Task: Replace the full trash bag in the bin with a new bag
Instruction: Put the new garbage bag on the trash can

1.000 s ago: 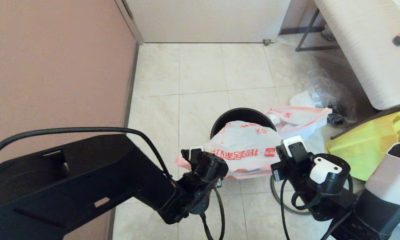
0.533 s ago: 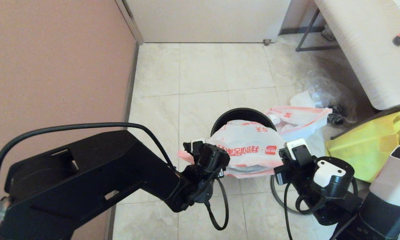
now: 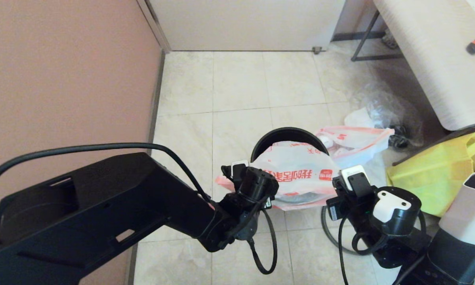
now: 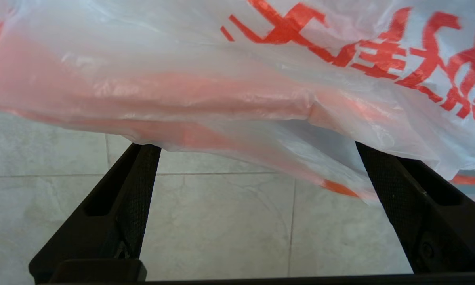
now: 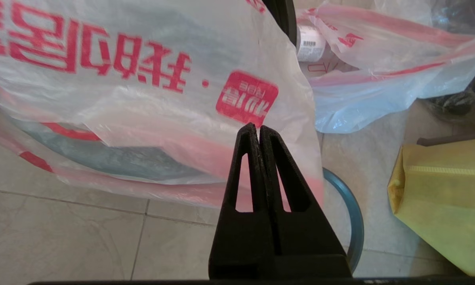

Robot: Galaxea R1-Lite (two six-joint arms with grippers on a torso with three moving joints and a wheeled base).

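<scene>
- The new bag (image 3: 296, 174) is lying draped over the near side of the bin (image 3: 279, 136), its printed face up and its pink lower edge hanging past the bin's near wall toward the floor.
- The left gripper (image 4: 253, 158) is sitting at the bag's left end, near the bin, fingers (image 4: 140, 178) spread wide; the film is resting over the tips, nothing pinched.
- The right gripper (image 5: 258, 132) is at the bag's right end with its fingers pressed together; it seems to be pinching the bag's edge, though the film between the tips is hard to make out.
- The full bag (image 3: 354, 140) is lying on the floor just right of the bin.
- The bag's long axis is running left to right across the bin, the characters reading upside down from the robot.
- To do this step well, I judge, the left fingers should be closing on one layer only at the mouth, so both ends can be pulled apart over the bin's rim.
</scene>
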